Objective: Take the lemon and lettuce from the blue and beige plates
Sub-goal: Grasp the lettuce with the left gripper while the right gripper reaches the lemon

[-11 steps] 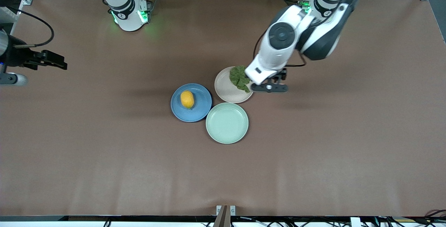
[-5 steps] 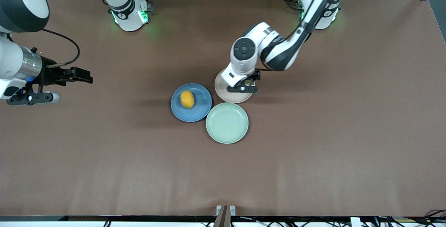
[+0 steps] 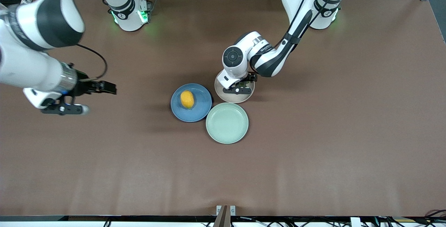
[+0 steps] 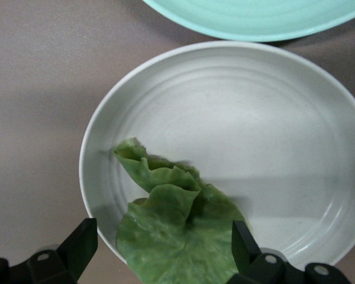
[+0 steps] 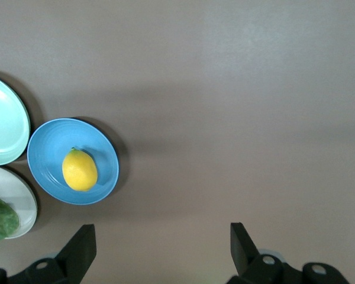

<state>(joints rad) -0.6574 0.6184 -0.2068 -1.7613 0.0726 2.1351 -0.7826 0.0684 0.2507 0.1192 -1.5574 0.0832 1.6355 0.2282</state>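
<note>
- Front view: left gripper (image 3: 240,88) sits over beige plate (image 3: 234,96), hiding the lettuce; lemon (image 3: 187,99) on blue plate (image 3: 200,110); mint plate (image 3: 227,123) at 6 o'clock of beige; right gripper (image 3: 64,108) over bare table (image 3: 313,133).
- Left wrist view: lettuce (image 4: 174,228) in beige plate, fingers (image 4: 80,242) spread wide either side.
- Right wrist view: fingers (image 5: 80,245) apart, holding nothing; lemon well apart.

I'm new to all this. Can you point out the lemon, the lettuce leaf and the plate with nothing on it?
lemon (image 3: 187,99): front view, middle of the rind.
lettuce (image 4: 177,236): left wrist view, broad leaf face.
mint-green plate (image 3: 227,123): front view, bare centre.
</note>
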